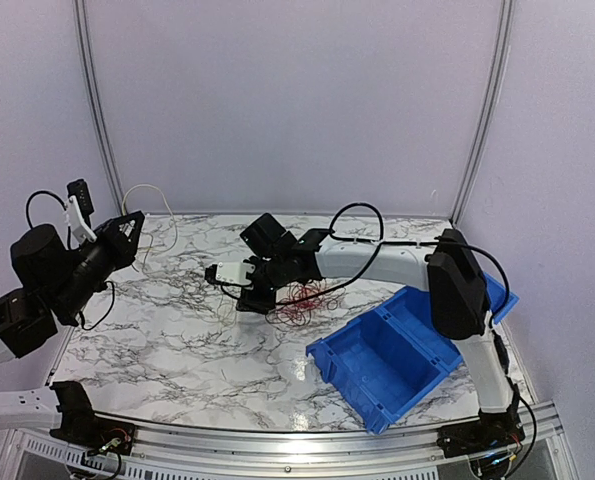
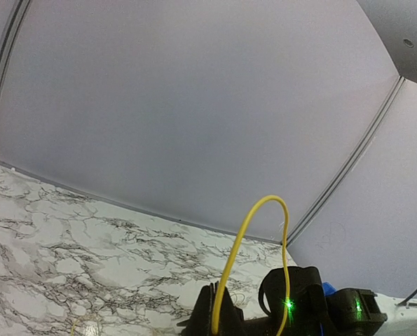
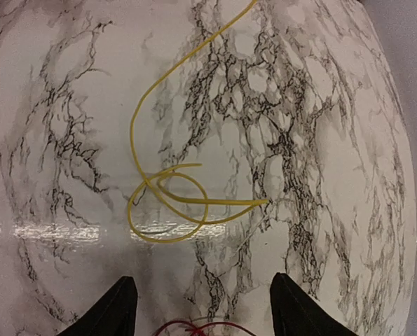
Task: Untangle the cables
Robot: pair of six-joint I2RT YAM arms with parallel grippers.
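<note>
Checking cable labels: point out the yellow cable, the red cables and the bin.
yellow cable (image 3: 154, 183), right wrist view, where its loop crosses itself.
red cables (image 1: 302, 293), top external view, middle of the bundle.
bin (image 1: 342, 390), top external view, near outer wall.

Bright even light; tabletop (image 3: 68, 231) glare; wrist views edge-distorted.

A bin (image 1: 392, 360) sits on the counter (image 1: 177, 340) by its near right corner. The cables (image 1: 302, 295) lie bunched mid-counter, left of the bin, at the right claw (image 3: 202, 280). One cable (image 3: 167, 203) lies just ahead of that claw. The left claw (image 1: 127, 228) hangs over the far left corner.
</note>
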